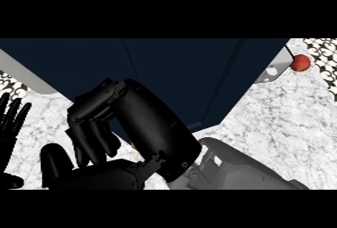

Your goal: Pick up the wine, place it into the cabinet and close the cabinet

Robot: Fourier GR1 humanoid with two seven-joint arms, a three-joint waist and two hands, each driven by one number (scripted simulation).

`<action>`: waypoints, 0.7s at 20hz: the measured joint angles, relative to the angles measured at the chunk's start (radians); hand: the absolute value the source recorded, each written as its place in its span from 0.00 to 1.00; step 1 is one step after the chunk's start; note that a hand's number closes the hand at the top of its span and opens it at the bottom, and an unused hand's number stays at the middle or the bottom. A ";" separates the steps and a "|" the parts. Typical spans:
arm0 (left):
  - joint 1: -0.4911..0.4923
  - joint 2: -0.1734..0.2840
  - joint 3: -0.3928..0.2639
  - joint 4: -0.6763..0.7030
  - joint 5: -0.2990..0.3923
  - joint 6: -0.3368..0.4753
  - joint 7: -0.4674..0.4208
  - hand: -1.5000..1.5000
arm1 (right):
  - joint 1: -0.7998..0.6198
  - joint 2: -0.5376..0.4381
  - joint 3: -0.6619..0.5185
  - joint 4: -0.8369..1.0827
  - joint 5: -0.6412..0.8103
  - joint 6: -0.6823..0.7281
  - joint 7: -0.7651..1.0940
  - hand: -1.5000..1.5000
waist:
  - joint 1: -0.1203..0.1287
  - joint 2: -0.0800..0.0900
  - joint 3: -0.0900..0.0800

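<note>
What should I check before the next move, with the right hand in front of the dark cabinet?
1. Wine bottle in view: cannot tell; the right hand fills the middle and no bottle shows.
2. Right hand's fingers curled: ok.
3. Cabinet door position: cannot tell.
4. Left hand out of the way: ok, open at the left edge, fingers up.
5. Red ball away from both hands: ok, far right.

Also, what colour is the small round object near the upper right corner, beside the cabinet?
The small round object is red, seen in the head view, beside the dark navy cabinet.
</note>
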 measured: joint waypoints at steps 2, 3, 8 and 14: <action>0.006 0.005 0.016 0.018 0.002 -0.026 -0.002 0.00 | -0.019 0.007 -0.023 0.082 -0.039 0.013 -0.052 1.00 | -0.005 0.000 0.000; 0.001 0.001 0.018 0.013 -0.001 -0.018 0.006 0.00 | -0.029 0.010 -0.035 0.116 -0.059 0.015 -0.073 1.00 | -0.007 0.000 0.001; 0.006 -0.002 0.052 0.011 -0.004 -0.036 0.020 0.00 | -0.044 0.014 -0.079 0.238 -0.113 0.018 -0.144 1.00 | -0.017 -0.002 0.001; -0.008 -0.031 0.071 0.031 -0.027 -0.049 0.028 0.00 | -0.032 0.002 -0.180 0.373 -0.107 0.138 -0.228 1.00 | -0.024 -0.003 0.002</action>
